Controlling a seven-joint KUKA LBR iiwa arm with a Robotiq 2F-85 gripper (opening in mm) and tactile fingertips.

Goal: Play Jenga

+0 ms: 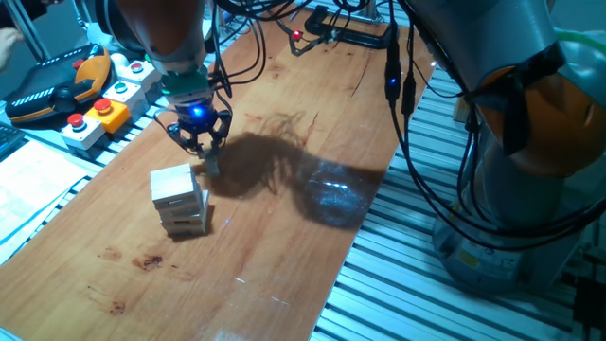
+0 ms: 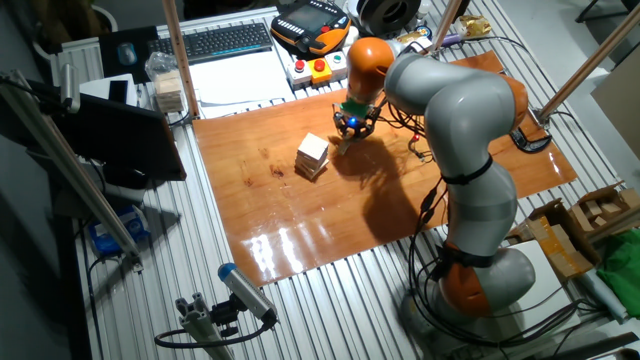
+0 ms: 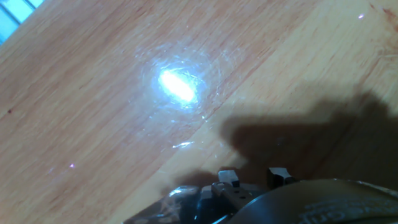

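The tool (image 1: 203,145) is hanging low over the glossy reddish-brown wooden counter (image 1: 284,218), its dark fingers pointing down with a blue light glowing just above them. In one fixed view a small pale piece (image 1: 212,163) is showing at the fingertips, but whether the fingers are pinching it or standing spread I cannot tell — the hand view is giving only two grey fingertips (image 3: 227,177) a little apart over bare wood, with the tool's shadow and a bright glare spot on the varnish.

Just beside the tool, toward the counter's near end, the small tower of pale unpainted wooden blocks (image 1: 179,198) is standing upright in crosswise layers, its top layer sitting slightly askew. From the other fixed view the tower (image 2: 312,156) is near the tool (image 2: 350,128) but not touching it.

The grey and orange arm (image 2: 450,110) is reaching over from the counter's side. Open wood is stretching all round the tower, with ribbed aluminium rails (image 1: 426,294) bordering the edge. Beyond the far edge are lying grey button boxes (image 1: 104,104) with red and green buttons and a black keyboard (image 2: 225,41). No writing is legible.
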